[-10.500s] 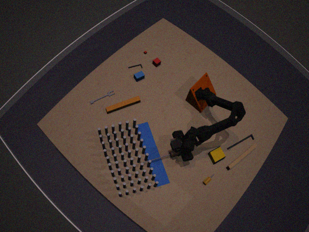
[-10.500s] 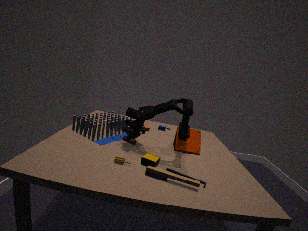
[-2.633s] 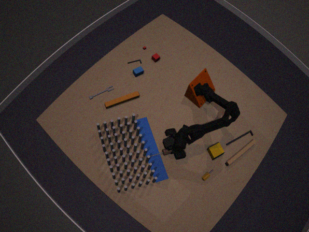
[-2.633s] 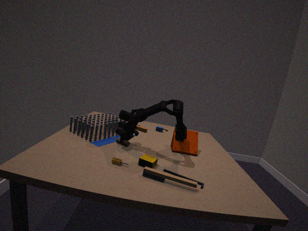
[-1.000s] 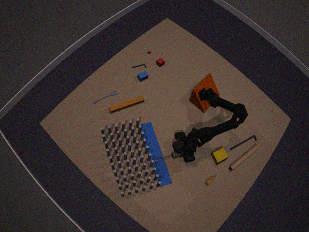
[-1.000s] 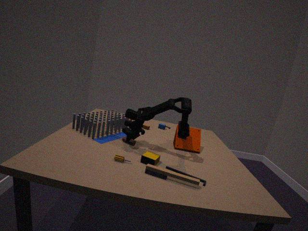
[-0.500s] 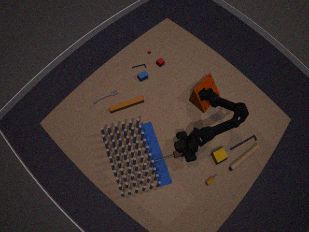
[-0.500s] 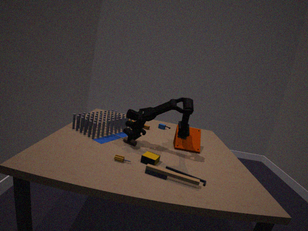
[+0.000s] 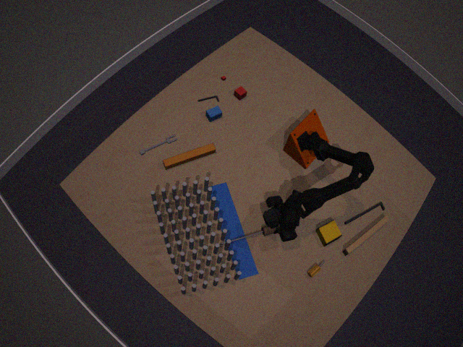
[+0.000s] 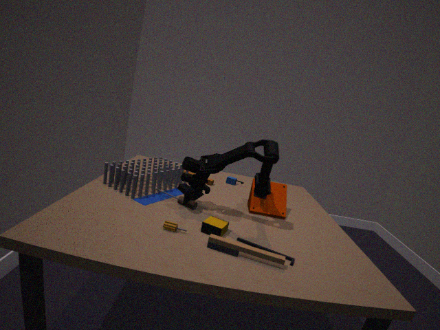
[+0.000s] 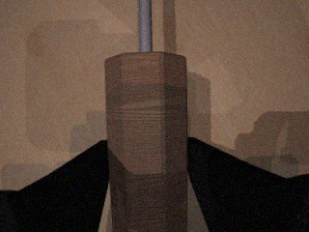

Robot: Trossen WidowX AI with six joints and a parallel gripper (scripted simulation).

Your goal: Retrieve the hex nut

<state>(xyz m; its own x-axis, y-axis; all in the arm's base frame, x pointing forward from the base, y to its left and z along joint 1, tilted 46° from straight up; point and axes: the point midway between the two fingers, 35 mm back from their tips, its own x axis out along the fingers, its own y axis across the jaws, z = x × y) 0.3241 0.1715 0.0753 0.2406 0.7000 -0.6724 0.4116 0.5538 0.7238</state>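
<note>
My gripper is shut on the wooden handle of a thin metal rod tool, low over the table to the right of the blue strip in the top view. The tool's rod reaches across the blue taped strip to the front row of spacers. Its far end is hidden or too small to make out there. The metal spacers stand upright in rows. The hex nut cannot be made out in any view.
Nearer the table's right side are a yellow block, a black hooked rod, a wooden stick and a small screwdriver. An orange bar, forked tool, blue block and red cube lie beyond the spacers.
</note>
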